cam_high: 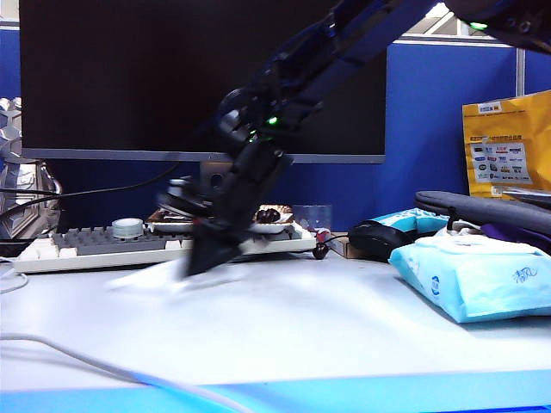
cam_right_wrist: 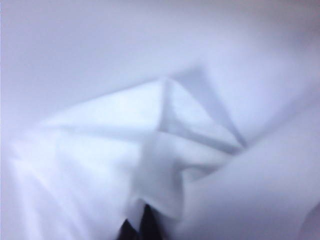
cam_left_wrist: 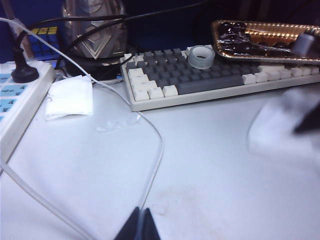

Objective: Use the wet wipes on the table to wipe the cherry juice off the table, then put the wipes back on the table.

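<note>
My right gripper (cam_high: pixel 200 261) reaches across to the left of the table's middle, tips down on the table (cam_high: pixel 344 327), just in front of the keyboard. It is shut on the wet wipes (cam_high: pixel 148 277), a white sheet smeared by motion blur against the surface. In the right wrist view the crumpled wet wipes (cam_right_wrist: pixel 150 150) fill the picture around the dark right gripper (cam_right_wrist: pixel 137 222). The left wrist view shows them as a white blur (cam_left_wrist: pixel 277 125). My left gripper (cam_left_wrist: pixel 141 214) hangs shut and empty over the table (cam_left_wrist: pixel 210 165). Only a faint smudge (cam_left_wrist: pixel 160 192) shows there; no red cherry juice stands out.
A keyboard (cam_high: pixel 103 245) with a tape roll (cam_left_wrist: pixel 201 56) lies behind the wipe, and a tray of cherries (cam_left_wrist: pixel 260 40) rests on its far end. A light blue wipes pack (cam_high: pixel 482 280) sits at the right, a mouse (cam_high: pixel 374 237) behind it. A white cable (cam_left_wrist: pixel 150 165) crosses the left side.
</note>
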Controlling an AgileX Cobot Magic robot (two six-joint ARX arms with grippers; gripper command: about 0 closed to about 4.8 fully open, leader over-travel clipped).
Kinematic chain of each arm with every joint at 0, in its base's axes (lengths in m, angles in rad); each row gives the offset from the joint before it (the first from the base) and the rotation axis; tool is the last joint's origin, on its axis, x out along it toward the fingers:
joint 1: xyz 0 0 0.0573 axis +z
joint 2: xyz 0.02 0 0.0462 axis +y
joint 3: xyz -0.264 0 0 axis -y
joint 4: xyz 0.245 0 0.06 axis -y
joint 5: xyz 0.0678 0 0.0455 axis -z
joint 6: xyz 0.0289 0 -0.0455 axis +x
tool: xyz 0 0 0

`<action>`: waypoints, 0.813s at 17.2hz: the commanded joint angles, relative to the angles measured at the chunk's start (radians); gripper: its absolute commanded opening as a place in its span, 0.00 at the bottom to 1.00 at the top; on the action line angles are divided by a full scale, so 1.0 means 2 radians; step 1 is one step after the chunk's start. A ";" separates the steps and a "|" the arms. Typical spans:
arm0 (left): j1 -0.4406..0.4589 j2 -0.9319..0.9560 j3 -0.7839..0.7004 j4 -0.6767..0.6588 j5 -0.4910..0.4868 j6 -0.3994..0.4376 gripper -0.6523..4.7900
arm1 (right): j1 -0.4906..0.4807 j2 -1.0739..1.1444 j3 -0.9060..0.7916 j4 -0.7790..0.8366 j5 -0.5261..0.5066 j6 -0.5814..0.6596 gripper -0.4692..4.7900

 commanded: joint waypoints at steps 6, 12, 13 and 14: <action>0.000 -0.002 0.000 -0.006 0.000 -0.002 0.11 | -0.003 0.001 0.000 -0.056 0.323 0.046 0.08; 0.000 -0.002 0.000 -0.006 0.000 -0.002 0.11 | -0.007 0.001 0.000 -0.031 -0.010 0.044 0.08; 0.000 -0.002 0.000 -0.006 0.001 -0.002 0.11 | 0.009 0.001 0.000 -0.043 -0.025 0.022 0.08; 0.000 -0.002 0.000 -0.006 0.001 -0.002 0.11 | 0.021 0.001 0.000 -0.047 -0.014 0.005 0.08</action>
